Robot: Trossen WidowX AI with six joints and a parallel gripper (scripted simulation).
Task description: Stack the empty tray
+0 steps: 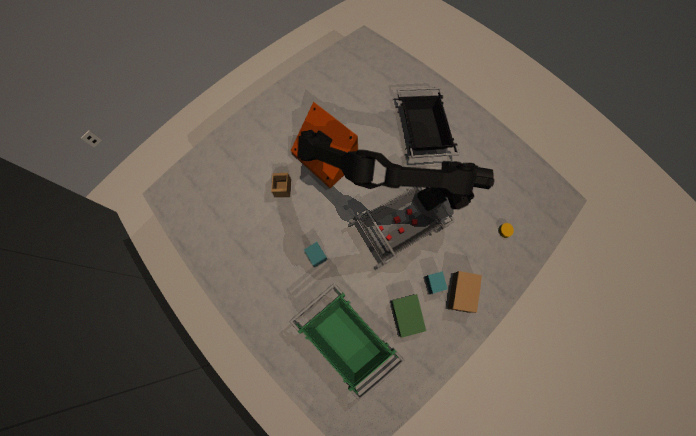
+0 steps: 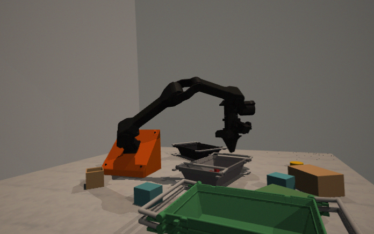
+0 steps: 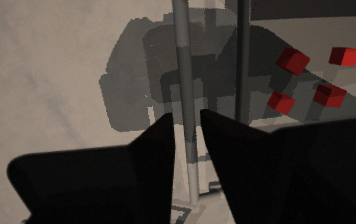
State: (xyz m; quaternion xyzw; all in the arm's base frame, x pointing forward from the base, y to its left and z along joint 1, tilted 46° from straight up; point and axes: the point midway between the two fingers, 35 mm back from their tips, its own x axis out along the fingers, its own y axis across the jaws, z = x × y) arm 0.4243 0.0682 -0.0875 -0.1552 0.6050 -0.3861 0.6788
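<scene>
The loaded grey tray (image 1: 413,240) (image 2: 198,177) stands mid-table with several red blocks (image 1: 397,219) (image 2: 216,170) (image 3: 292,61) inside. Its near bar (image 2: 205,165) lies in across the top. Its far bar (image 2: 243,156) (image 3: 184,60) is swung out past the other end. My gripper (image 2: 231,151) (image 3: 186,118) is slightly open and empty, pointing down above the far bar. In the wrist view that bar runs between the fingertips; contact is not visible. The arm hides the fingertips in the top view. An empty green tray (image 1: 328,356) (image 2: 248,204) and an empty black tray (image 1: 448,120) (image 2: 187,152) have bars swung out.
Teal cubes (image 1: 315,254) (image 1: 436,282), a green block (image 1: 409,315) and an orange-tan block (image 1: 467,291) stand around the grey and green trays. A yellow disc (image 1: 506,230) lies at the right. A small open brown box (image 1: 280,192) stands near the orange arm base (image 1: 328,123).
</scene>
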